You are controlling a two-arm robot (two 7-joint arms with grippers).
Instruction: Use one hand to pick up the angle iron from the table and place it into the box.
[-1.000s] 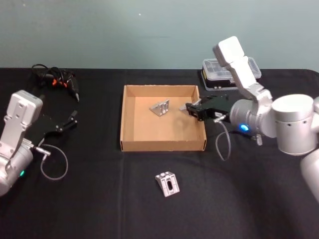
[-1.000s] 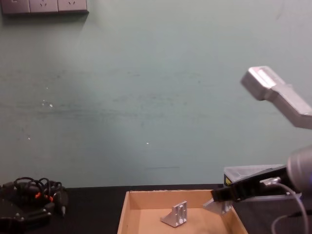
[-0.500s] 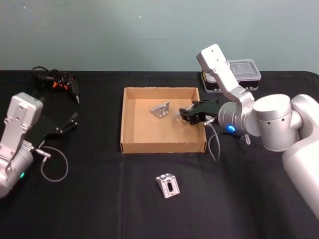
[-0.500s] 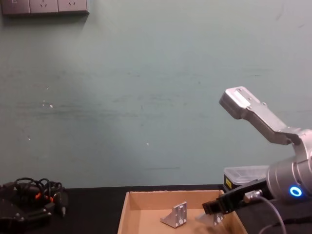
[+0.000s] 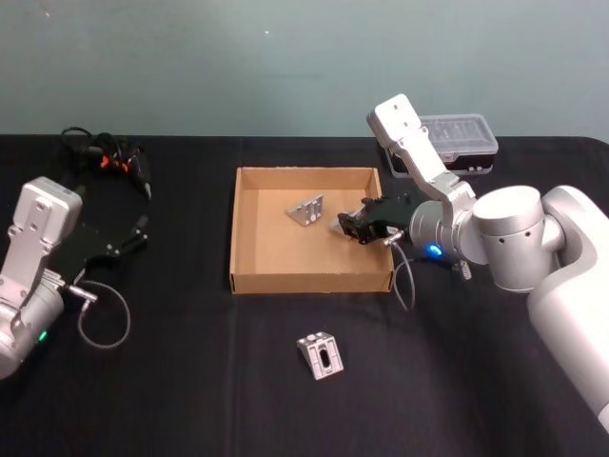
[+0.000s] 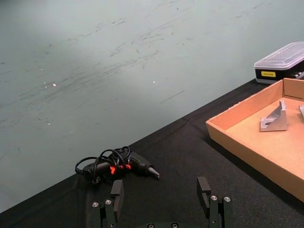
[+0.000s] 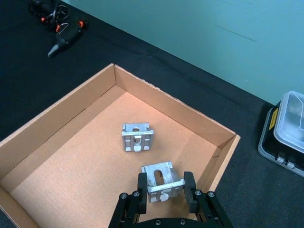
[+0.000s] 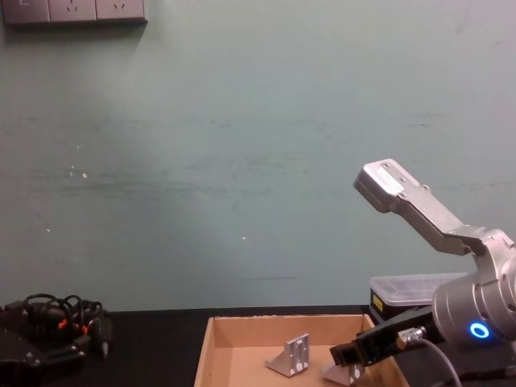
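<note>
A: Starting at the right gripper (image 5: 352,226): gripping anything?

B: Clamped across an angle iron (image 7: 160,176), fingers on its two side faces, slotted face up. Hanging low inside the right part of the box (image 5: 309,279), close to the right wall. Hard to say whether touching the floor.

A: Handling?

B: Probably stiff cast metal, light for this arm, smooth and somewhat slippery, not fragile. Best taken across the flat parallel sides, as here. Likely to tip or clatter if dropped from a height, so worth lowering before letting go.

A: And farther out, by count?

B: Three brackets in all: the held one, a second angle iron (image 5: 305,208) lying on the box floor to its left and a little farther, apart from it, and a third angle iron (image 5: 321,353) out on the worktop (image 5: 190,381), nearer than the box. One box. One clear-lidded case (image 5: 457,143) far right, one corded tool (image 5: 109,157) far left.

A: Other arm?

B: Parked at the left, with the left gripper (image 6: 160,185) spread wide and empty.
</note>
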